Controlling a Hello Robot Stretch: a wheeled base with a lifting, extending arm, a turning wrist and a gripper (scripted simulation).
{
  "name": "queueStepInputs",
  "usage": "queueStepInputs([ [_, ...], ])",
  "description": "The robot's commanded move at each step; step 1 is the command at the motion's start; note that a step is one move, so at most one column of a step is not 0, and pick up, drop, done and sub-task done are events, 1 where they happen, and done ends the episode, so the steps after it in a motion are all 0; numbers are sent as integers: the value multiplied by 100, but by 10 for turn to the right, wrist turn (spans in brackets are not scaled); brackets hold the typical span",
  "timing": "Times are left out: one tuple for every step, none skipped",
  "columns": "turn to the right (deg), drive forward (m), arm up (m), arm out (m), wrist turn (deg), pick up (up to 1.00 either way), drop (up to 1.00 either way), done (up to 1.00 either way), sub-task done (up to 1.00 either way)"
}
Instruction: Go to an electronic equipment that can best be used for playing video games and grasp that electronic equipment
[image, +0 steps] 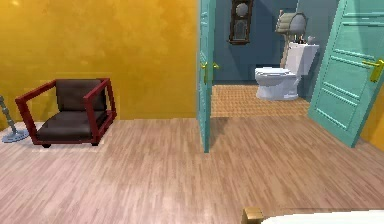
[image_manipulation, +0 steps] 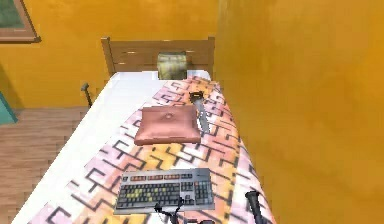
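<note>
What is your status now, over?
Jaws near keyboard, load unclear. Keyboard flat on bed; target unconfirmed. Cushion beyond, not blocking.

From my station, the arm side view gives me just a sliver of the machine at its bottom edge. The gripper (image_manipulation: 170, 211) appears as a small dark body with two thin black fingers (image_manipulation: 160, 209), wiry and gently curved. To its right stands a short dark stub (image_manipulation: 254, 204), matte black with a rounded top. I can't tell whether that stub is part of the arm.
</note>
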Motion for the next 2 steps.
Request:
queueStepInputs([
  [0,0,10,0,0,0,0,0,0],
  [0,0,0,0,0,0,0,100,0],
])
